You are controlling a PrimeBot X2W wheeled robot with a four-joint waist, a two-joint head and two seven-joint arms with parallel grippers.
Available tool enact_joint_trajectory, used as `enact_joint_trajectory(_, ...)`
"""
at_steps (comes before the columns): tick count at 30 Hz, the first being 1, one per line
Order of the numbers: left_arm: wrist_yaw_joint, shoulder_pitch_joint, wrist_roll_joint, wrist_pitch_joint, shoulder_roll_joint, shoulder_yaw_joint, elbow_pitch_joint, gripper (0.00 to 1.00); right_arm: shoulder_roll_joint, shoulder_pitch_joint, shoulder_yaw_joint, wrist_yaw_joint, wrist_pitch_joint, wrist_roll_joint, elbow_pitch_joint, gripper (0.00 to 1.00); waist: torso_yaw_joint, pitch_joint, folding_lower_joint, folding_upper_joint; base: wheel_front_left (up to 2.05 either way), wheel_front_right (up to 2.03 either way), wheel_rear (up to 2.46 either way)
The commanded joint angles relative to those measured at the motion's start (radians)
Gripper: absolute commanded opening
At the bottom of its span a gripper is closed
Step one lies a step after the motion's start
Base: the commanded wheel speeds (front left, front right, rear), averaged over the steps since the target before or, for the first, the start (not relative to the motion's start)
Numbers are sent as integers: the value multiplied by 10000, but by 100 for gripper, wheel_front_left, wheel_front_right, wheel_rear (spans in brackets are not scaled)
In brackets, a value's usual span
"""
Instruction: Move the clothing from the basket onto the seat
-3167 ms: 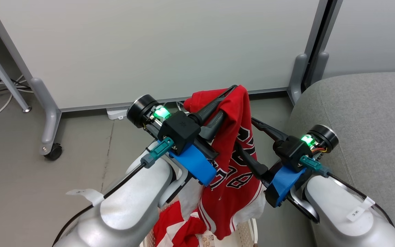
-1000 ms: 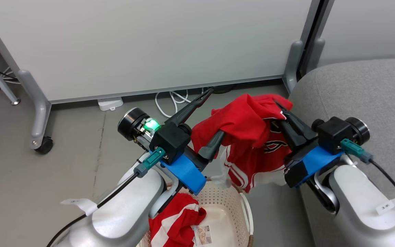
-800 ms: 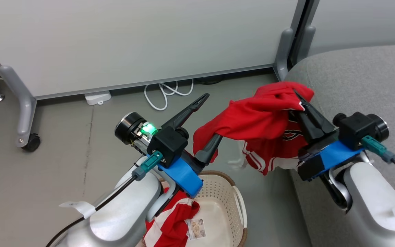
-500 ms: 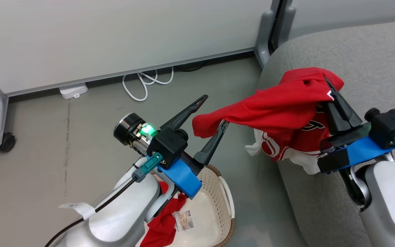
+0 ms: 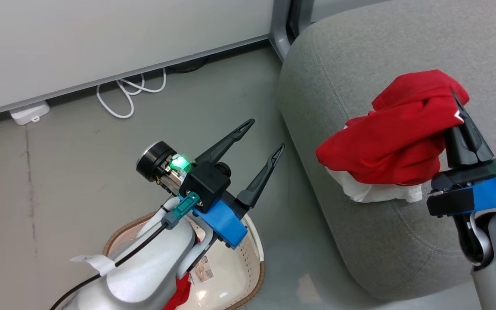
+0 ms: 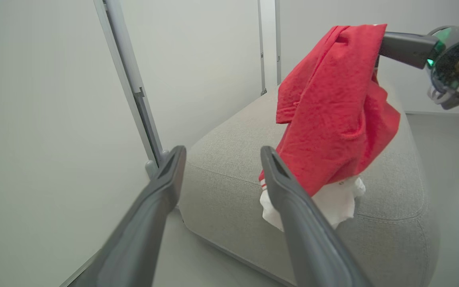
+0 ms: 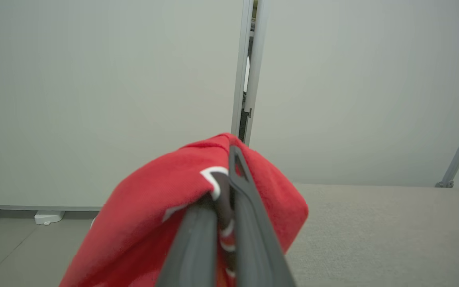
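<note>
- Start with the right hand. In the head view its two fingers are pressed together on a fold of the red jersey, and the right wrist view shows white-edged fabric pinched between them.
- From the head view, read the jersey's position as bunched over the grey seat, close to the seat's rounded edge.
- Use the left wrist view for the side profile. The jersey hangs from the dark fingers in a long drape, red above and crumpled white below.
- You cannot tell whether the white fabric rests on the cushion or hangs just above it (neither angle settles contact).
- Check the left hand. Its fingers stand wide apart and hold nothing, over the floor between the basket and the seat.
- In the left wrist view one finger overlaps the jersey's lower edge. The head view shows the two are well apart.
- The head view places the basket on the floor at the bottom edge, mostly covered by the left forearm.
- A scrap of the second red garment and the barcode sticker lie inside the basket.
- The jersey's numerals are folded in and unreadable.
- The frame edges cut off the seat's far side.
- Behind stand the pale partition panel and a looped white cable.
</note>
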Motion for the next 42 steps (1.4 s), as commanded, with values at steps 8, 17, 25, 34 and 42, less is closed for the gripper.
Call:
enact_joint_trajectory(8,-18,-144,104,-100,-65,-80,96,100,147,776,-739,5,-38,-103,-450,0,-756,234,0,0,0,0,0)
enact_joint_trajectory(17,-37,-224,158,-124,-196,-183,224,100,216,956,-1047,5,-38,7,-665,0,-1012,388,0,0,0,0,0)
enact_joint_trajectory(25,7,-549,279,-119,0,-74,195,100,9,-573,-1162,3,-38,-132,-1246,0,-1019,1007,0,0,0,0,0)
enact_joint_trajectory(34,67,-1278,503,158,274,-16,-84,100,-1029,-3611,-2388,5,-38,31,-1272,0,-712,2474,0,0,0,0,0)
enact_joint_trajectory(42,89,-1979,790,340,414,-9,-435,100,-2654,-5562,-3243,3,-35,69,-473,0,-276,3875,0,0,0,0,0)
